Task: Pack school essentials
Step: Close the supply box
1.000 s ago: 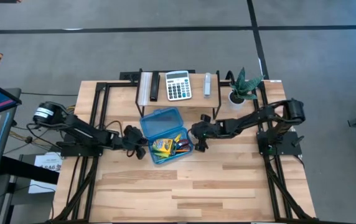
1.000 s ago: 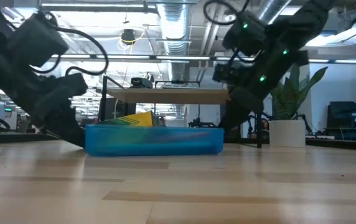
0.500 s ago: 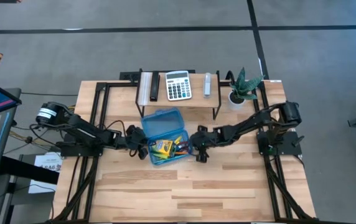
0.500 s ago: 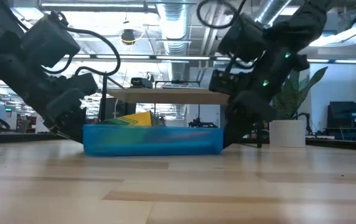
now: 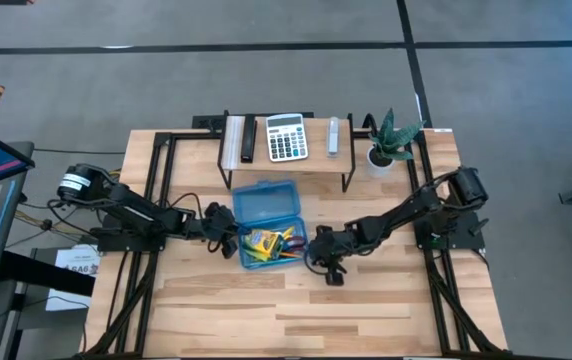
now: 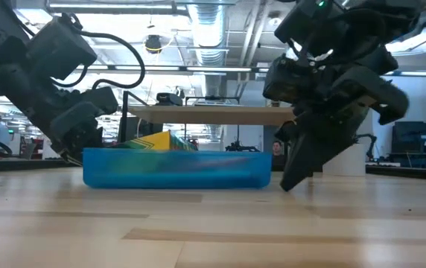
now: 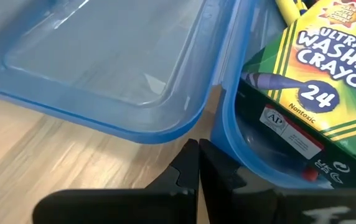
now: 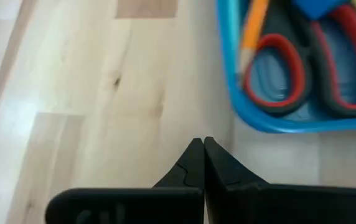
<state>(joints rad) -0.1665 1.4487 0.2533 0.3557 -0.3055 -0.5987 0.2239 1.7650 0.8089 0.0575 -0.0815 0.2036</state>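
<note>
The translucent blue case (image 5: 266,222) lies open on the table, its lid (image 5: 266,203) flat on the far side and its tray (image 5: 273,246) on the near side. The tray holds the yellow-green crayon box (image 7: 309,68), red-handled scissors (image 8: 302,74), an orange pencil (image 8: 252,31) and a blue eraser (image 8: 318,6). My left gripper (image 5: 226,228) is shut, at the case's left side by the hinge. My right gripper (image 5: 327,264) is shut and low over bare wood, to the right of the tray's near right corner (image 8: 252,121) and apart from it. My left gripper (image 7: 198,152) points its shut fingertips slanting down from the table's left into the notch between the lid's corner (image 7: 178,124) and the tray's wall (image 7: 228,146). I cannot tell whether they touch the case.
A wooden riser shelf (image 5: 316,165) at the far edge carries the calculator (image 5: 286,137), a dark bar (image 5: 248,140) and pale items. A potted plant (image 5: 391,140) stands at the far right. Bare wood (image 5: 306,310) spreads across the near half.
My right gripper has left the case's right side, moved toward the near edge and dropped lower, staying shut. The case has turned slightly squarer to the table and slid a little toward the near left. My left gripper edged right, toward the case.
</note>
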